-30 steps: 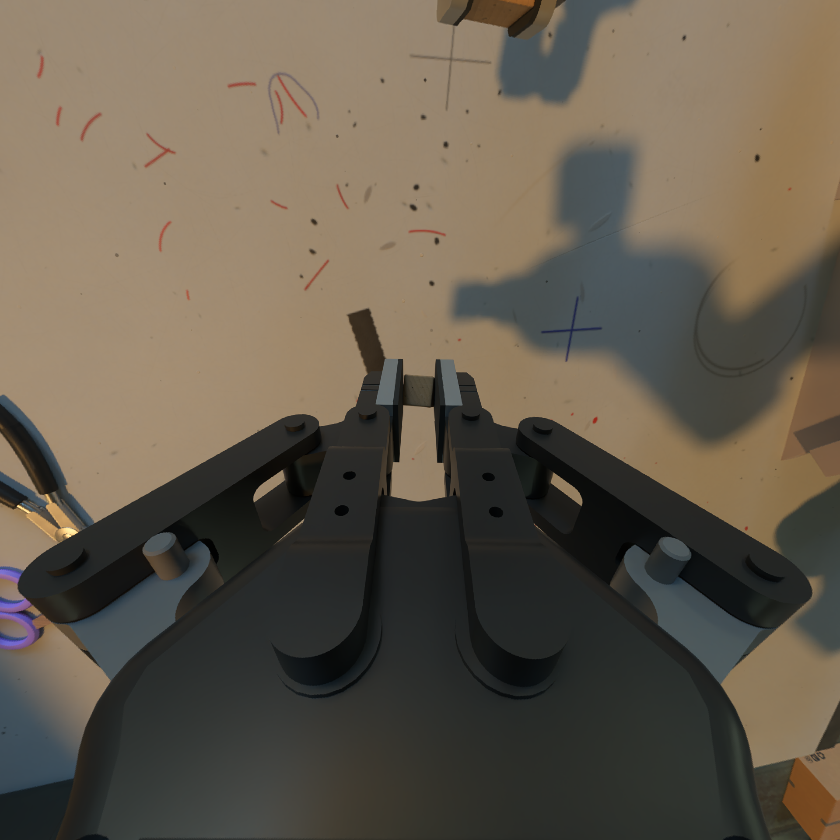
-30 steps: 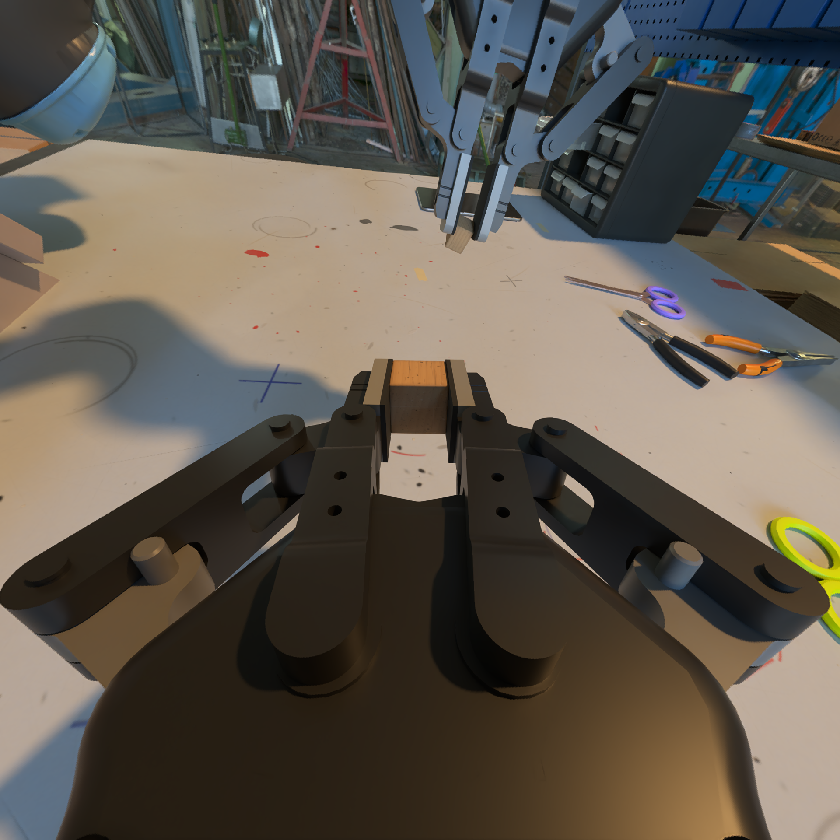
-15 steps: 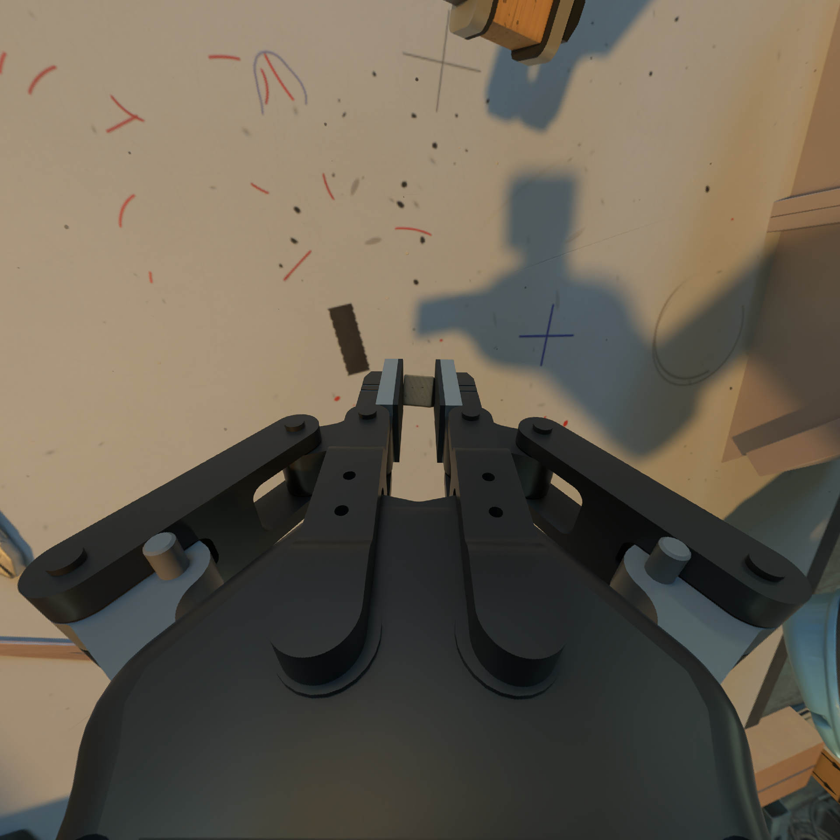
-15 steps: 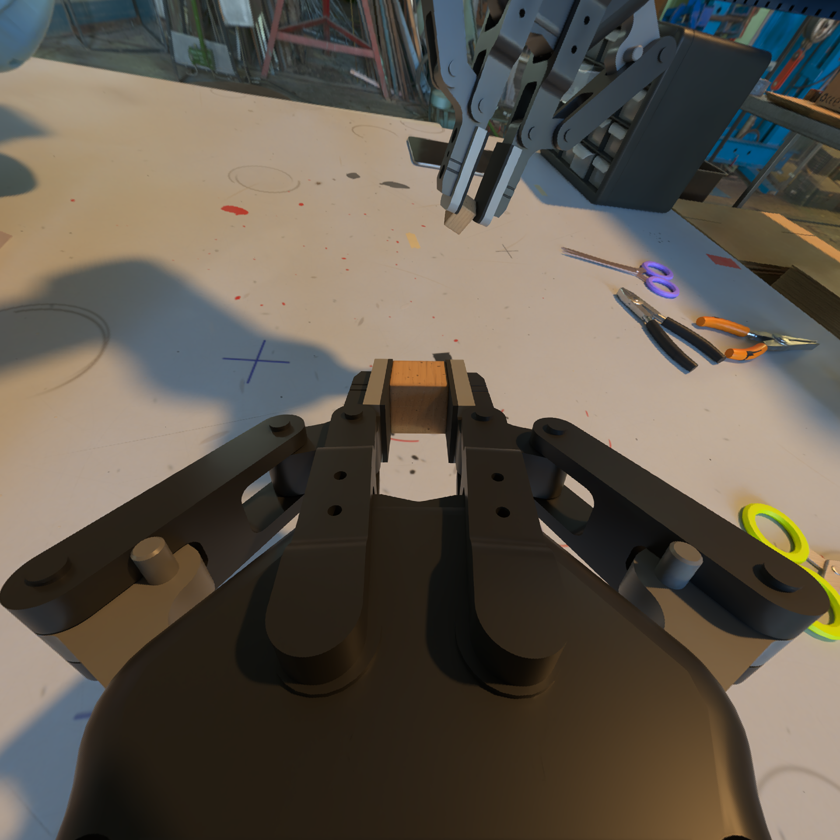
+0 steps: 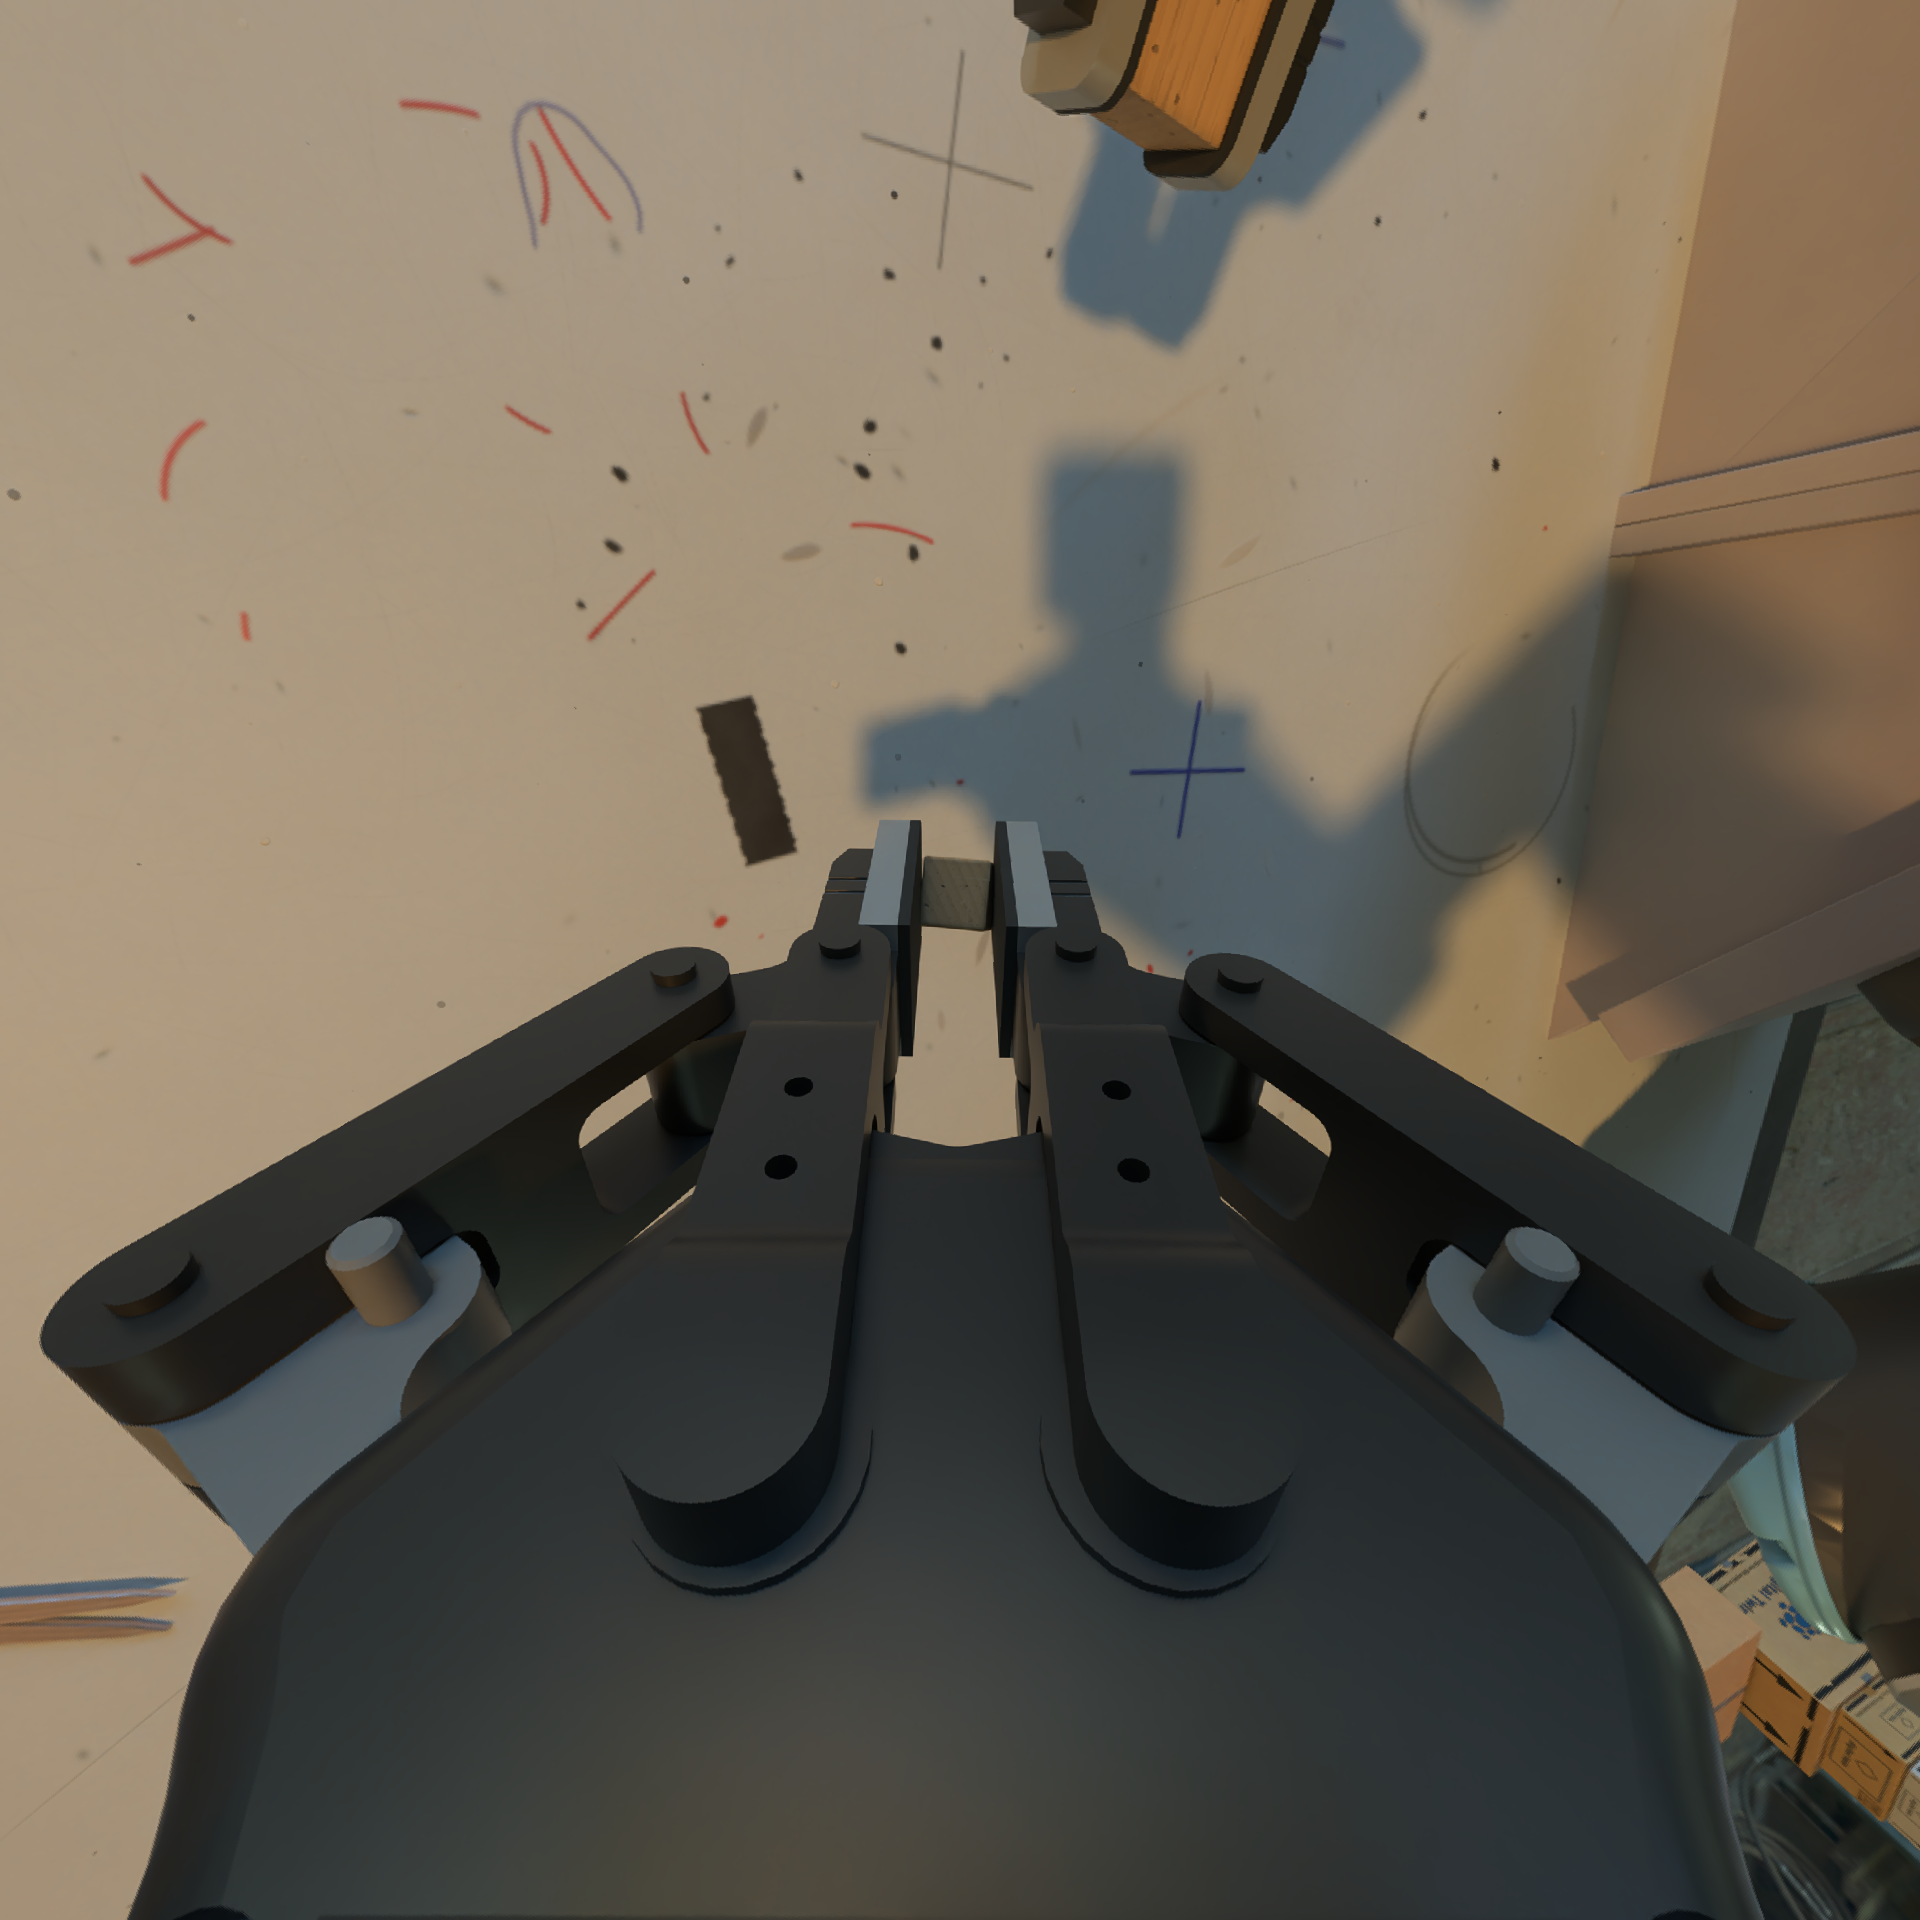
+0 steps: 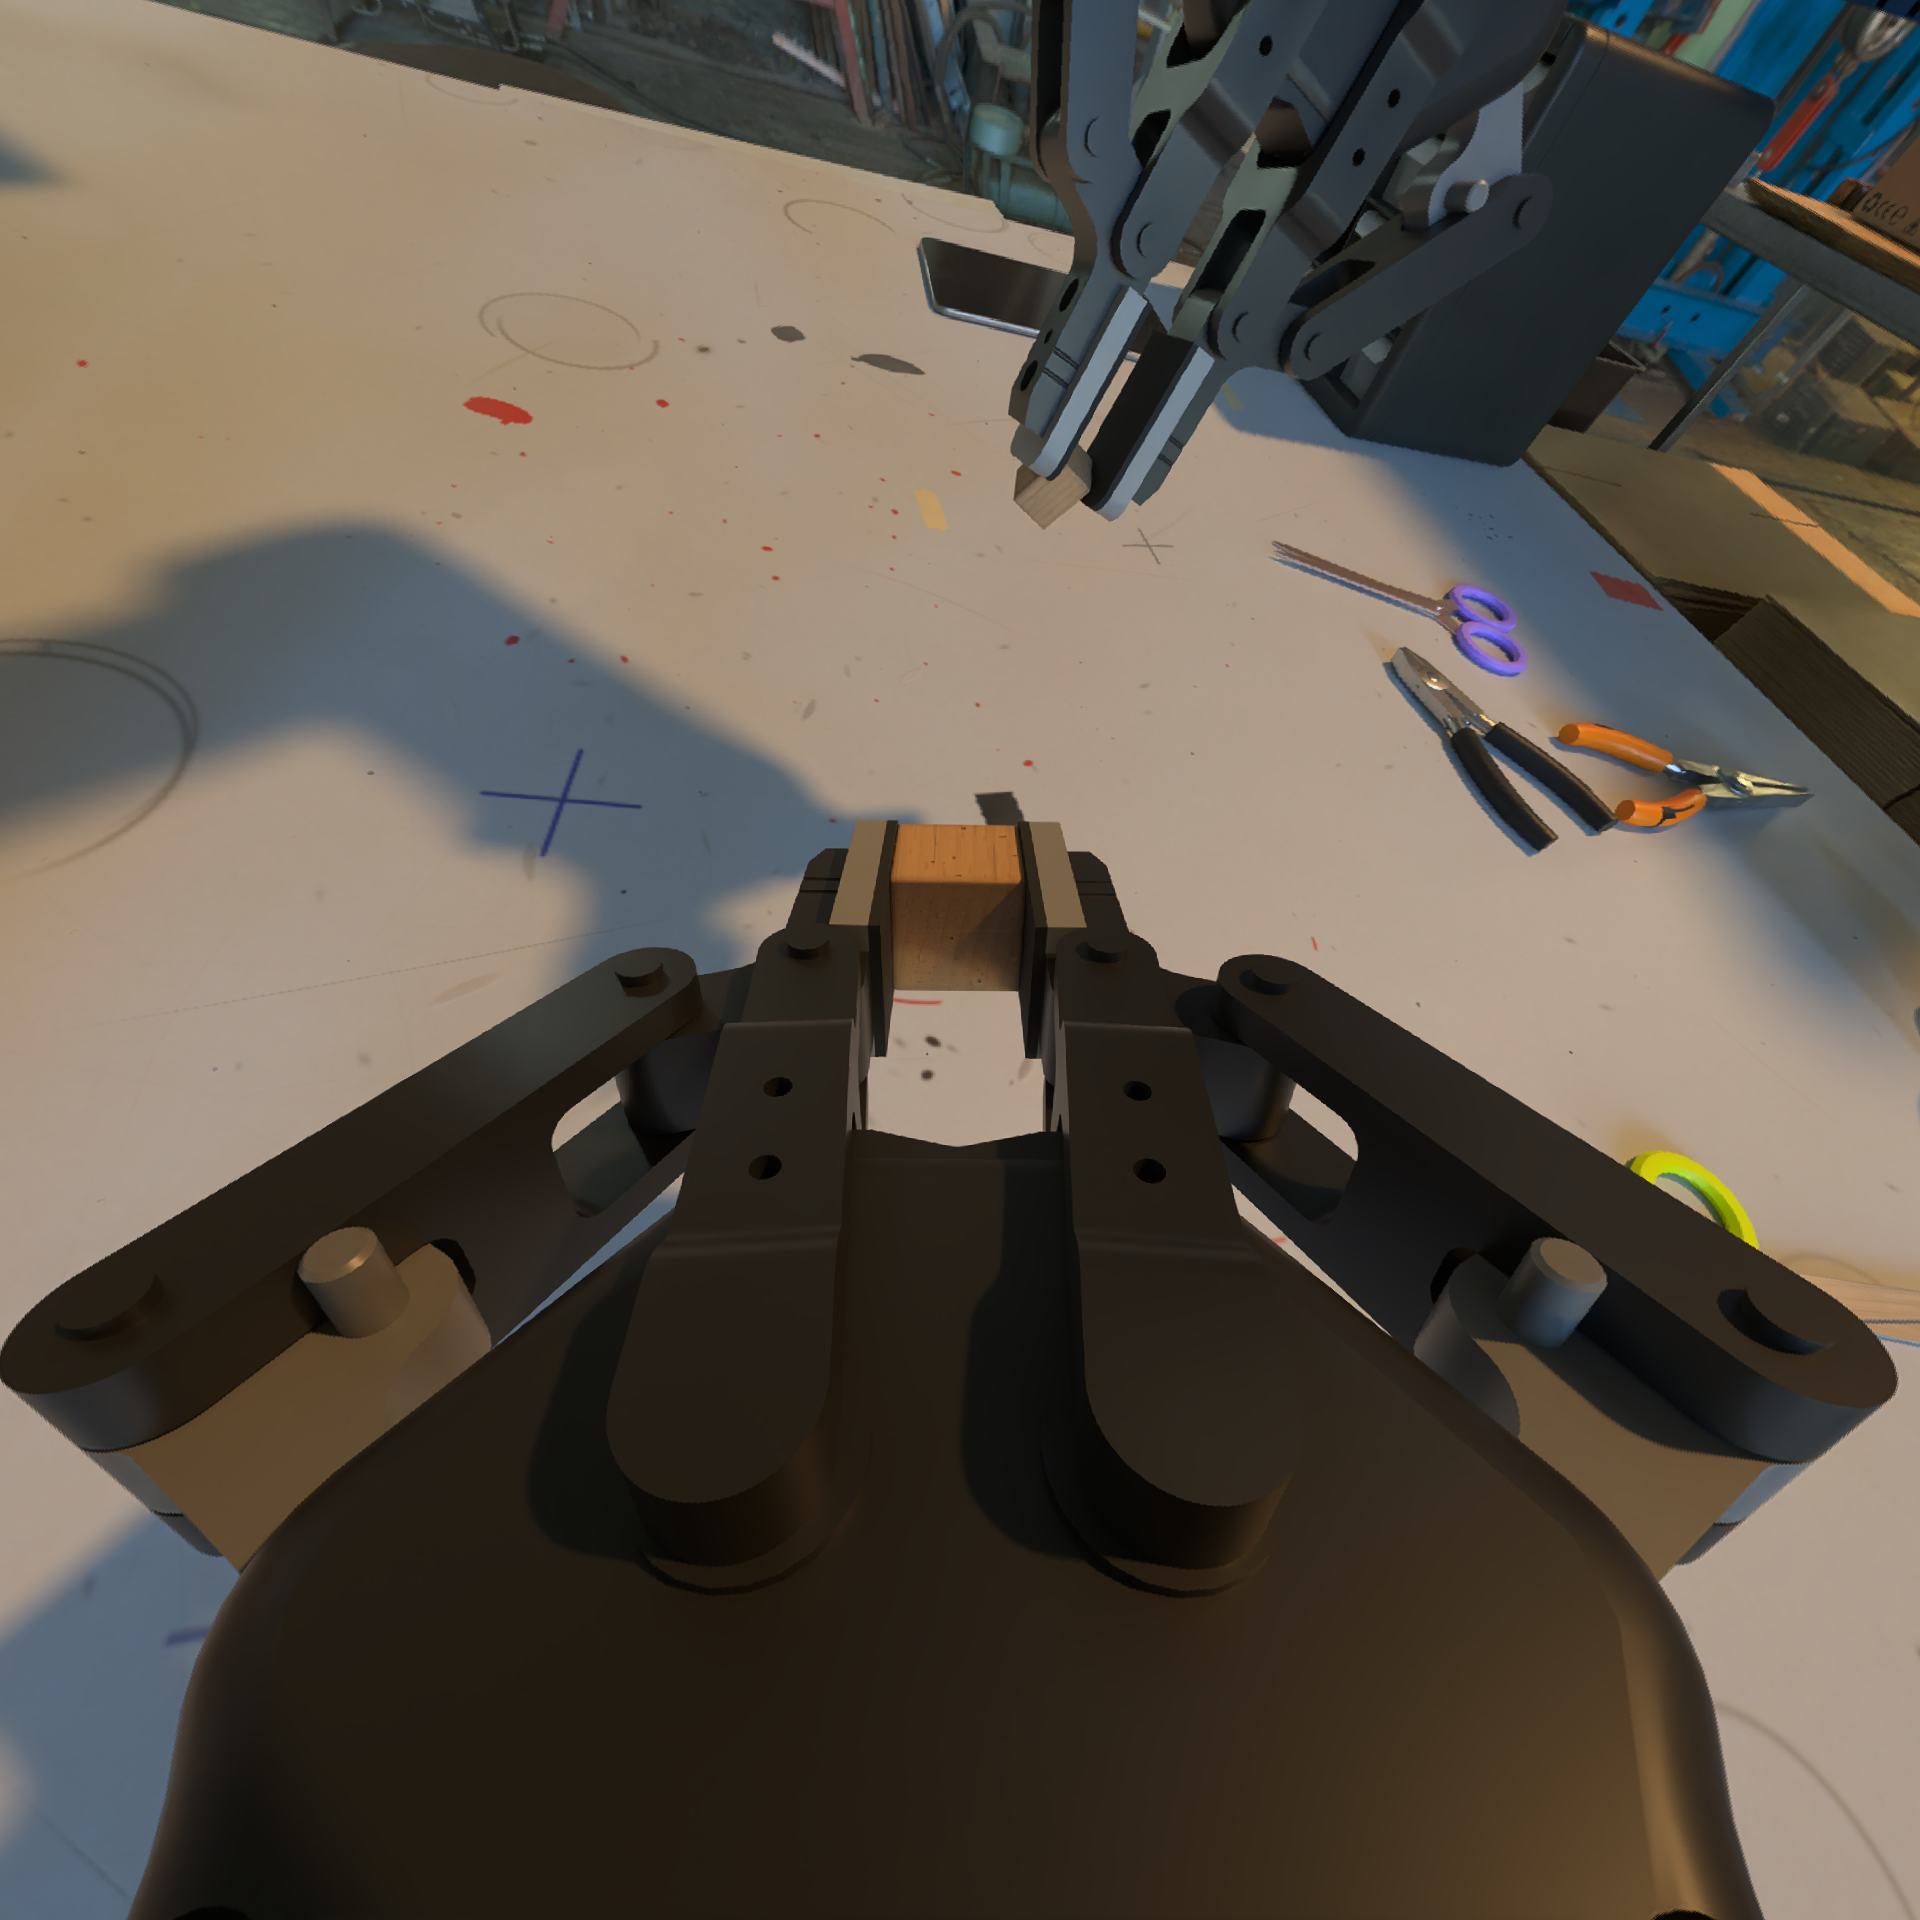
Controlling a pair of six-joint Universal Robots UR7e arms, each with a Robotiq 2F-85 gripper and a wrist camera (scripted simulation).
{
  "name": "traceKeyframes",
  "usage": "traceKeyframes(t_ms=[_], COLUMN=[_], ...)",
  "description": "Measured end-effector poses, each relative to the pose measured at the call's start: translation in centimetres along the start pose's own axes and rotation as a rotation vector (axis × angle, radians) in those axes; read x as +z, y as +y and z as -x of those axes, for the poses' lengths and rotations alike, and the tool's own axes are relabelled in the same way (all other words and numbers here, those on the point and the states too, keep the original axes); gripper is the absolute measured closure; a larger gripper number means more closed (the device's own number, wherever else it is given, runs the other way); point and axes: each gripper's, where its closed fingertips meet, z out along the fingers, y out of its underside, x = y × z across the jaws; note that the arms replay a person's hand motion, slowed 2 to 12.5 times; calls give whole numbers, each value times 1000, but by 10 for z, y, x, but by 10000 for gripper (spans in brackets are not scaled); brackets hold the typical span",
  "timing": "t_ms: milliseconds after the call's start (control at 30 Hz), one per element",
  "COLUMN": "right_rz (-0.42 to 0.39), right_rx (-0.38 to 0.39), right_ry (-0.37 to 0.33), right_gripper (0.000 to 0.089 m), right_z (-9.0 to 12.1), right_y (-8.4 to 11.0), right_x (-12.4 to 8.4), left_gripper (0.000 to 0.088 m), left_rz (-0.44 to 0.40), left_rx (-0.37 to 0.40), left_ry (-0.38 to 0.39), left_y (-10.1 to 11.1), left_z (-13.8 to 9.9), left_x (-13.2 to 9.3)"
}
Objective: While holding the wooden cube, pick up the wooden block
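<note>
My left gripper (image 5: 956, 862) is shut on a small pale wooden block (image 5: 954, 896) and holds it well above the table; a long dark mark lies on the table to the left. My right gripper (image 6: 956, 844) is shut on an orange-brown wooden cube (image 6: 956, 904), also off the table. The right gripper with the cube (image 5: 1184, 73) shows at the top of the left wrist view. The left gripper (image 6: 1081, 488) with the block (image 6: 1049, 497) hangs ahead and to the right in the right wrist view.
The paint-flecked table (image 6: 312, 416) carries purple scissors (image 6: 1481, 623), black pliers (image 6: 1496, 758), orange pliers (image 6: 1662, 779) and a yellow-handled tool (image 6: 1694, 1195) on the right. A black drawer cabinet (image 6: 1558, 312) stands behind. Flat boards (image 5: 1766, 727) lie at the table's edge.
Both grippers keep their grip. The two grippers have drawn closer: each looks larger in the other's view. The table marks have slid left in the left wrist view.
</note>
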Motion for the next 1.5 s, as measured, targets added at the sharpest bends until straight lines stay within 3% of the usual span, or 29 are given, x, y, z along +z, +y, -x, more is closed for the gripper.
traceKeyframes(t_ms=[433,800,1133,1500], right_rz=[8,-104,-67,-50], right_rx=[-18,-18,-2,24], right_ry=[14,-18,17,39], right_gripper=[694,694,694,694], right_z=[0,4,-3,-9], right_y=[-3,-11,-1,10], right_x=[-4,-12,-14,-14], left_gripper=[758,758,758,758], left_rz=[0,85,100,-45], left_rx=[22,-21,-97,-145], left_ry=[-48,-237,-490,-605], left_y=[2,21,40,40], left_z=[7,40,76,76], left_x=[-2,-9,-60,-132])
